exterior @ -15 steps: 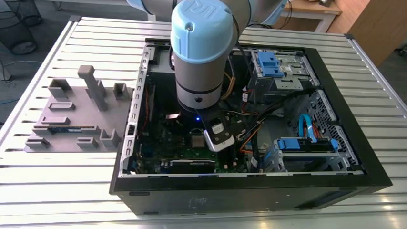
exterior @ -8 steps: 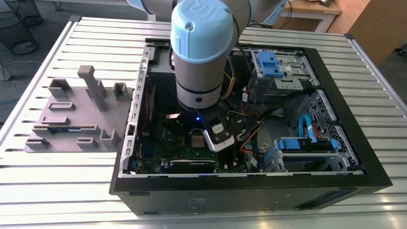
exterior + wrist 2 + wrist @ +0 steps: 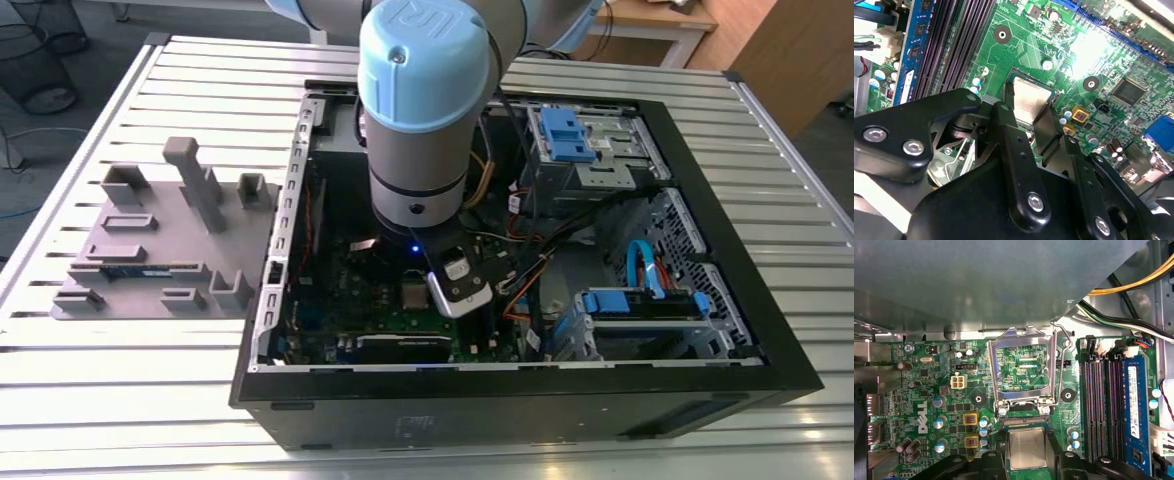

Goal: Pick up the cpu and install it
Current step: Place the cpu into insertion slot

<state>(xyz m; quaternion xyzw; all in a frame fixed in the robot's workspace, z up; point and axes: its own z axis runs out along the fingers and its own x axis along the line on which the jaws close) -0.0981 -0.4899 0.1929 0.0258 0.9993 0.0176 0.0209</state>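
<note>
1. Black pincer [image 3: 1026,107] links hog the foreground in the second wrist view. Its fingers [image 3: 1006,105] are clamped on two opposite edges of the cpu [image 3: 1029,95], silver top facing up.
2. Going across the exterior view from its left, you get the grey tray [image 3: 147,250] on the bench [image 3: 134,390]. Next is the open case [image 3: 534,400] with the arm [image 3: 420,130] reaching straight down into it, and the drive cages [image 3: 574,135] are over on the exterior view's right.
3. So the cpu is right at the socket on the green motherboard [image 3: 1044,40], just beside the flipped-open socket frame [image 3: 996,370]. Can't tell if it's fully seated or just above.
4. My take is that this is the placing step. Keep the chip dead flat, square its edges to the socket rim, and let it settle with zero force. Any tilt or sideways shove probably means bent pins.
5. Mind the fingers around the frame, its lever [image 3: 1059,360] and the memory slots [image 3: 1099,405] nearby. It's a tight spot.
</note>
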